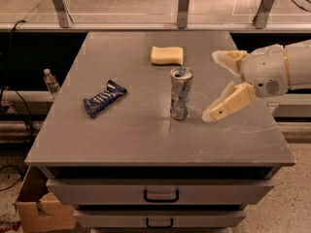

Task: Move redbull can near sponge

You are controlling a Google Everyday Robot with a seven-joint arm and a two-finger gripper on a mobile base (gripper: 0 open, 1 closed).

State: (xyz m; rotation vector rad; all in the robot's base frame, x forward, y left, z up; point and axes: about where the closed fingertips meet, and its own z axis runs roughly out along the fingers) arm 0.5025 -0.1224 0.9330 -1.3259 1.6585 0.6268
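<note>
Your claw point(217, 85) hangs over the right side of the flat grey metal table point(136, 140). Its two cream-coloured fingers point(227, 104) are spread wide apart and hold nothing. The opening faces left, toward the slim silver redbull can with blue markings point(181, 93). The can stands upright near the table's middle, just beside the lower fingertip but apart from it. That sideways aim suits a tall, narrow can: you take it round the body rather than from above, where the tab end gives little to hold. The pale yellow rectangular sponge point(166, 55) lies flat farther back, near the can yet not touching it, so the carry looks short. By my reading you are in the approach, with the grasp not yet made. Bring the fingers either side of the can before closing. A nudge from the lower fingertip could tip it, since it looks light and stands on a small base. The crumpled dark blue snack wrapper point(103, 98) lies well to the left, out of the path.
</note>
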